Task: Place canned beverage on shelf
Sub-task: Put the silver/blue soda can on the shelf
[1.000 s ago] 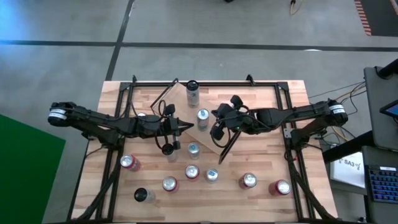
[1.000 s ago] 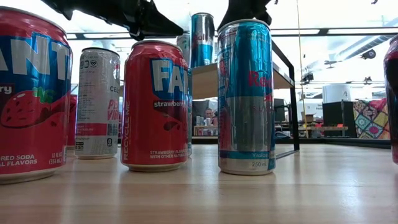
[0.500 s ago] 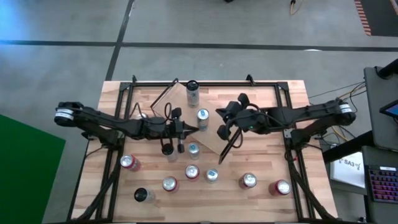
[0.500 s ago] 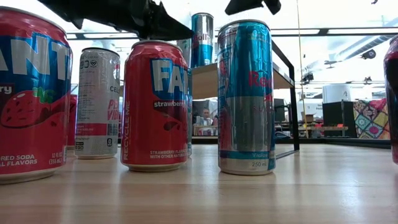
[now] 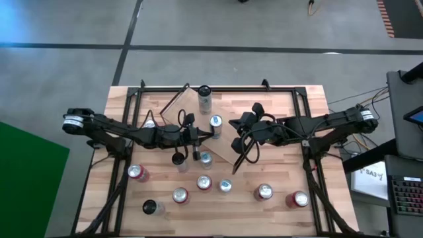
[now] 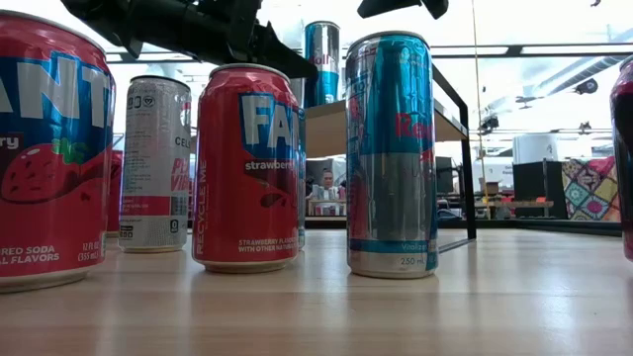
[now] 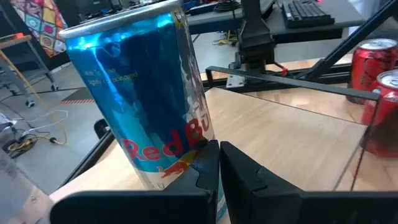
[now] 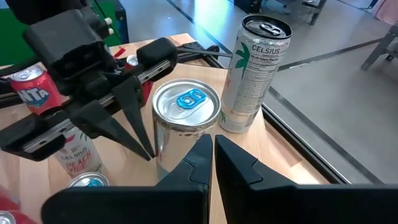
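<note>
High view: left pincer (image 5: 210, 135) and right pincer (image 5: 232, 123), both pressed together, partly hide the shelf (image 5: 225, 151).

Glossy metal can (image 7: 146, 93) on smooth light-wood shelf (image 7: 292, 127)

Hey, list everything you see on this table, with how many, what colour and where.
Butcher-block wooden table: one, light wood, centre of the floor.
Light-wood shelf with black end frames: one, table's far middle.
Tall white Celsius can: one, on the shelf's far end.
Blue-and-silver Red Bull can: one, on the shelf, between the grippers.
Red soda cans: five, along the table's near side.
Smaller blue-and-silver cans: two, near middle, in front of the shelf.
Dark can: one, near-left corner.
Left gripper: shut, at the Red Bull can.
Right gripper: shut, over the shelf beside that can.
</note>
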Robot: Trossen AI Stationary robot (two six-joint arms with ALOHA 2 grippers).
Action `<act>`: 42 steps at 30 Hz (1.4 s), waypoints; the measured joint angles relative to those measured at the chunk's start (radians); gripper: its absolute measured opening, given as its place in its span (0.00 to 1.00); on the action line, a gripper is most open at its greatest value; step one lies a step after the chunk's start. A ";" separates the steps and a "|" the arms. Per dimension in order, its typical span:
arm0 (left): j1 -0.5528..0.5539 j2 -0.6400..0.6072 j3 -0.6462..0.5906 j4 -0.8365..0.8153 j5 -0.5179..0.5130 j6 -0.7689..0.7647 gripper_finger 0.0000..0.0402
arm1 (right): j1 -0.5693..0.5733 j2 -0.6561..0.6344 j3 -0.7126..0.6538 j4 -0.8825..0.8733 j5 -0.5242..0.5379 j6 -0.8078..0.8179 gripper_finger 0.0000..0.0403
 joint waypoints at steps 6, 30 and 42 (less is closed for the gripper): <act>0.023 0.000 0.000 0.012 0.000 0.018 0.00 | 0.001 0.000 0.000 0.000 -0.019 0.000 0.02; -0.065 -0.199 -0.052 -0.024 0.001 0.030 0.00 | 0.015 0.129 0.040 0.192 -0.167 -0.064 0.02; -0.078 -0.339 -0.125 -0.021 0.001 -0.032 0.00 | -0.015 0.129 0.176 0.148 -0.158 -0.162 0.02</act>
